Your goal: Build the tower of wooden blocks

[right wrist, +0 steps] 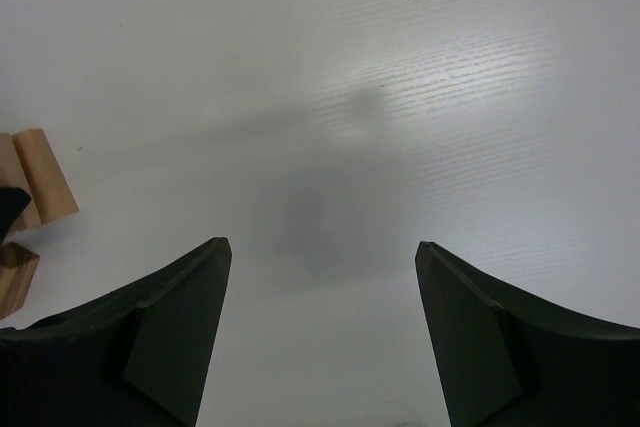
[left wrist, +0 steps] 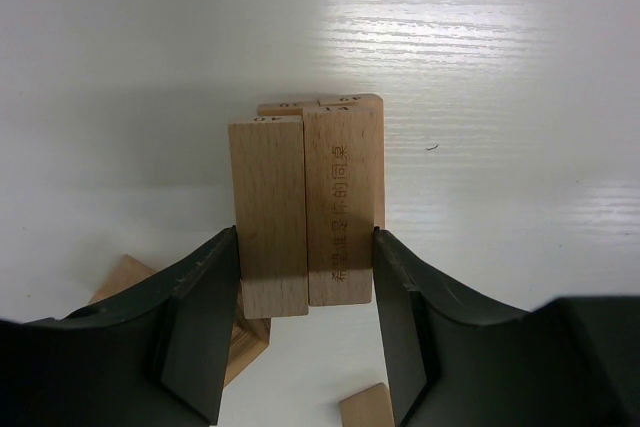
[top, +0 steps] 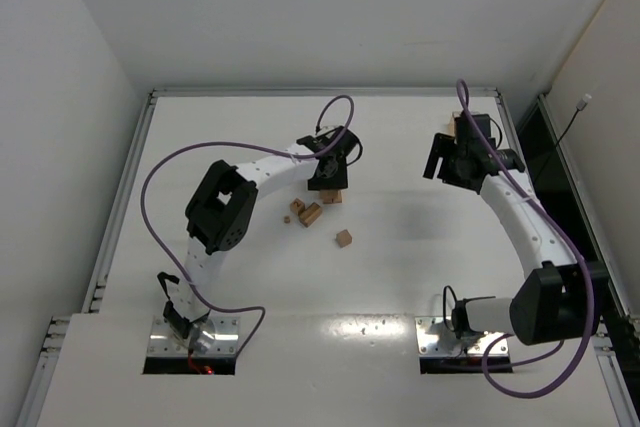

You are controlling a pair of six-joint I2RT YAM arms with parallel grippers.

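Gripping the tower [left wrist: 305, 197] in the left pincer [left wrist: 305, 252], two upright bars pressed side by side with more behind, near the tabletop [top: 400, 277] middle. Showing loose wood blocks [top: 312, 213] at seven o'clock of it and a lone cube [top: 344, 238] at five. Holding the right pincer [right wrist: 320, 267] wide open above the tabletop, well apart at two o'clock.

Bright, glare streaks on table [left wrist: 480, 37], soft shadow by right pincer [right wrist: 320, 247]

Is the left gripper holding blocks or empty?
Holding. The left gripper is shut on wood blocks: its wrist view shows two pinched side by side between its jaws.
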